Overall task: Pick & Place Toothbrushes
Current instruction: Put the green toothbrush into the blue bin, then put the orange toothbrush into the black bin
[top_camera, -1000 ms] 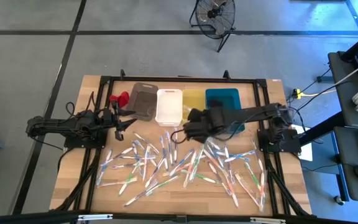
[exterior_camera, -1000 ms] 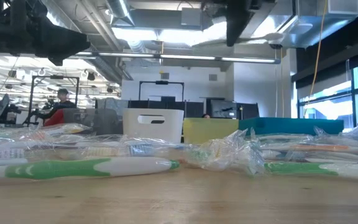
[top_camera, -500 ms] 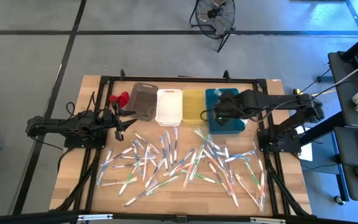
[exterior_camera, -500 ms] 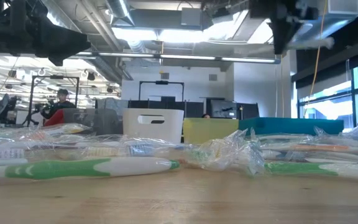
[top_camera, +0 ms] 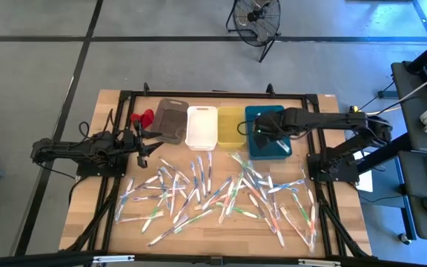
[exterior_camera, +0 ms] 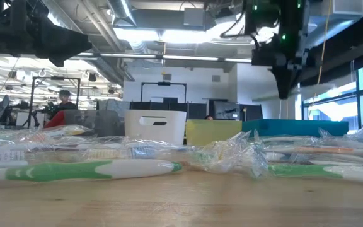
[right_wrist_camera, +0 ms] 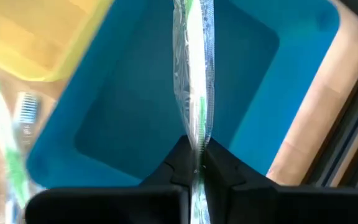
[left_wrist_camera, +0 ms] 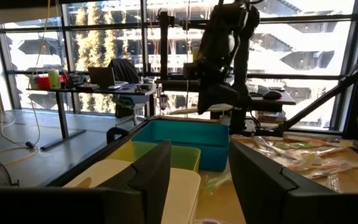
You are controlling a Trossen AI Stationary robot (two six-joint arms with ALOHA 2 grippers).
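Observation:
Many wrapped toothbrushes [top_camera: 213, 191] lie scattered over the wooden table. Four bins stand in a row at the far edge: grey [top_camera: 172, 121], white [top_camera: 202, 126], yellow [top_camera: 230, 124] and teal [top_camera: 273, 119]. My right gripper [top_camera: 261, 133] hangs pointing down over the teal bin [right_wrist_camera: 135, 124], shut on one green-and-white toothbrush [right_wrist_camera: 194, 74] in clear wrap. My left gripper [top_camera: 145, 145] rests open at the table's left side, touching nothing [left_wrist_camera: 199, 149]. My right gripper pinches the wrapped toothbrush [right_wrist_camera: 195, 144] between its two fingers [right_wrist_camera: 224, 171]. The fingers come from above, slanting down, and the toothbrush lies crosswise to them, about level, sticking out to both sides of their tips. It is lifted clear, over the teal bin's inside.
A small red object [top_camera: 143, 117] lies left of the grey bin, near my left gripper. A black frame [top_camera: 213, 94] runs around the table's edges. A strip of bare wood [top_camera: 213, 245] lies along the near edge.
My right gripper has gone from above the toothbrush pile at the table's middle toward the far right, then down over the teal bin, rolling as it went. It has stayed shut on the toothbrush throughout.

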